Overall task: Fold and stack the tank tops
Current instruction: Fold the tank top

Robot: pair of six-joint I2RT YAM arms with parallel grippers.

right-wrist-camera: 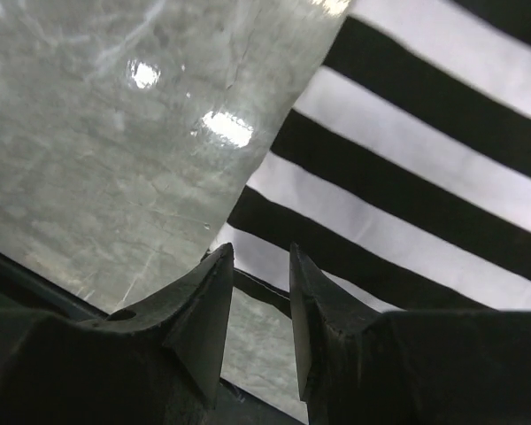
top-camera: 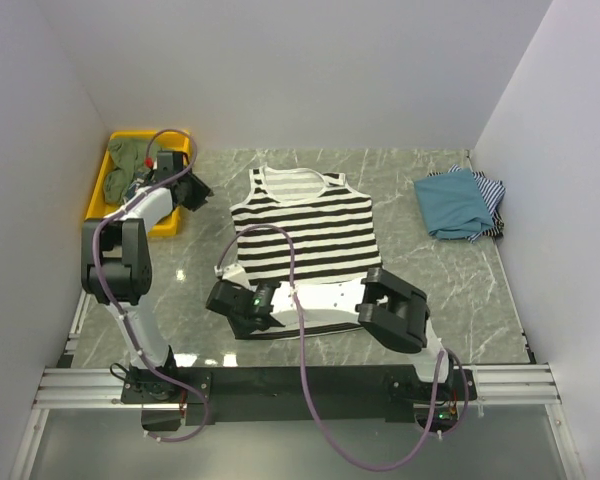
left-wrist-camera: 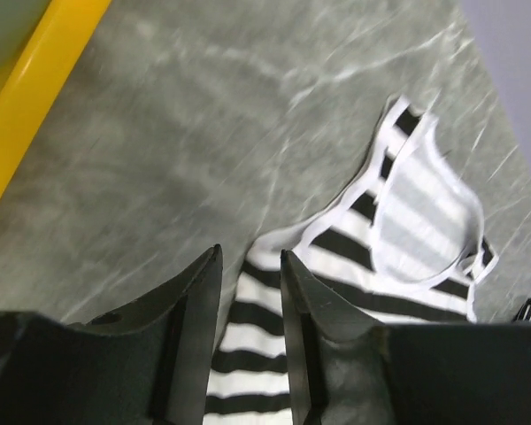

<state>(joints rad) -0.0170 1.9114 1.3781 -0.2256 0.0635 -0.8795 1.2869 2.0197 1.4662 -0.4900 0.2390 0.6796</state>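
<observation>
A black-and-white striped tank top (top-camera: 302, 228) lies flat in the middle of the table, neck to the far side. My left gripper (top-camera: 194, 190) is open beside its far left shoulder. In the left wrist view the open gripper (left-wrist-camera: 250, 254) hovers over the top's side edge (left-wrist-camera: 257, 341), below the strap and neckline. My right gripper (top-camera: 222, 297) reaches across the near hem to the top's near left corner. In the right wrist view it (right-wrist-camera: 262, 250) is open, with the hem corner (right-wrist-camera: 257, 292) between the fingers. A folded teal top (top-camera: 452, 205) rests on thin-striped tops (top-camera: 493, 192) at the far right.
A yellow tray (top-camera: 100, 195) holding olive-green cloth (top-camera: 128, 152) stands at the far left, close to my left arm; its rim also shows in the left wrist view (left-wrist-camera: 35, 97). White walls close in the table on the left, back and right.
</observation>
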